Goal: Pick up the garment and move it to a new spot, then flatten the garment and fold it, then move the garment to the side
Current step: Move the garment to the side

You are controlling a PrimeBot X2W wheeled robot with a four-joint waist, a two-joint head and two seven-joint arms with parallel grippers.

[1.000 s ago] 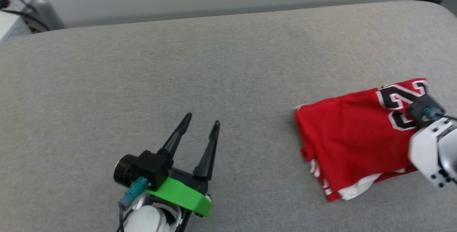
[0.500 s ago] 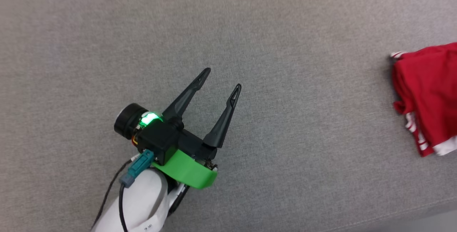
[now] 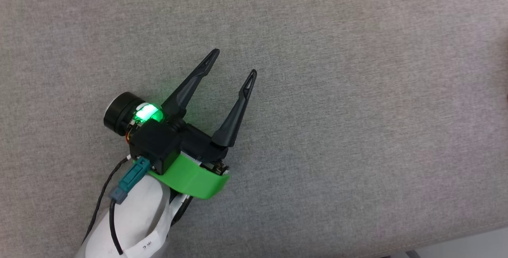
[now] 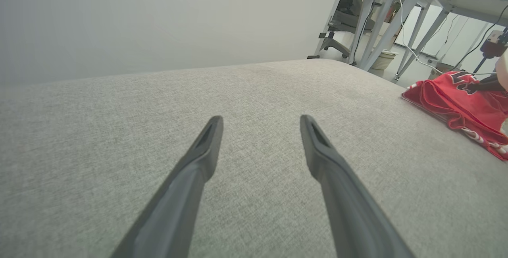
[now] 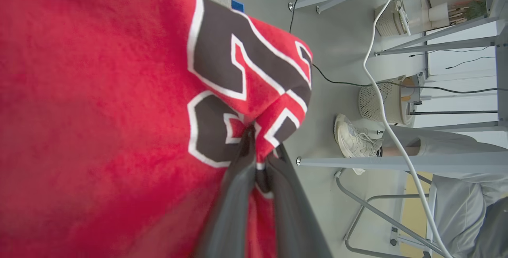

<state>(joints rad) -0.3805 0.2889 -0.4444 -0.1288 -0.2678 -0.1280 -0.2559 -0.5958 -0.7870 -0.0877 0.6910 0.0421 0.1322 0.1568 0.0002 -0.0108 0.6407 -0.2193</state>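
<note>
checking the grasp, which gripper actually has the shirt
The right gripper: it is pinched shut on a bunched fold of the red garment. The left gripper is open and empty.

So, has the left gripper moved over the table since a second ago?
Cannot tell: the head camera itself turned, and the plain grey table offers no fixed mark near the left gripper.

Under your left hand (image 3: 233,62) you have a surface (image 3: 357,91) of matt grey cloth, coarsely woven. The hand's fingers (image 3: 190,84) look like matt black plastic, its green collar (image 3: 190,178) smooth plastic with a slight sheen. At your right hand (image 5: 262,141), the garment (image 5: 99,91) is soft, fuzzy red knit.
</note>
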